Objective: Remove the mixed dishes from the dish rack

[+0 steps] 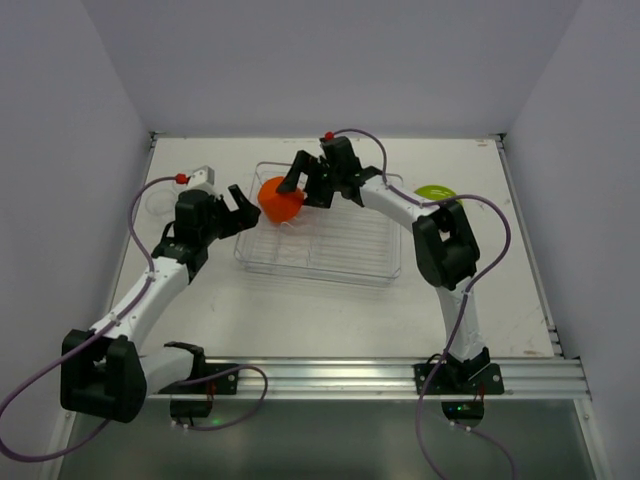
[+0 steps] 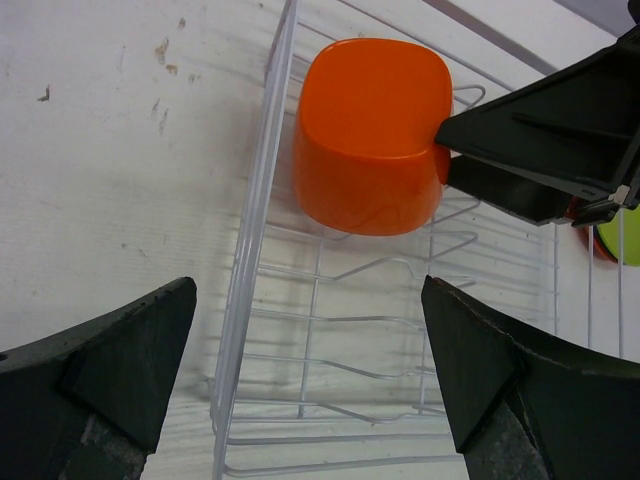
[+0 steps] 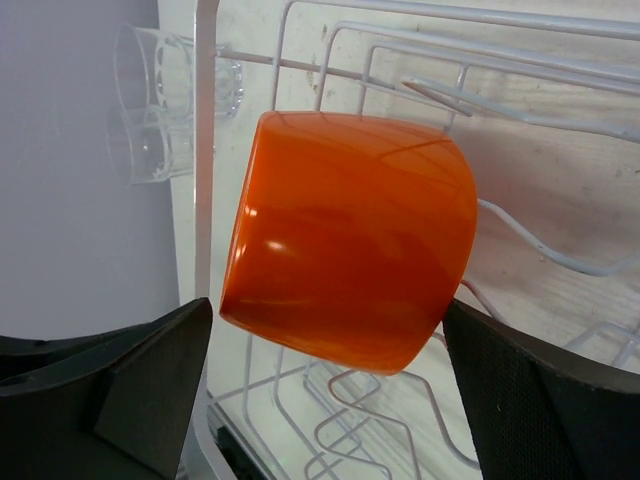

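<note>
Between the open fingers of the right gripper (image 3: 328,310), in the clear plastic wire-lined dish rack (image 1: 315,272), the orange faceted plastic cup (image 3: 350,240) looks light, stiff and slick, best pinched mid-wall; the left gripper (image 1: 243,207) gapes empty just beside it.

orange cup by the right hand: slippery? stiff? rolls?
The orange cup shows glossy highlights, so it is probably slick. It looks like rigid plastic: likely light and stiff. Lying sideways with rounded walls, it may roll on the dish rack wires.
</note>
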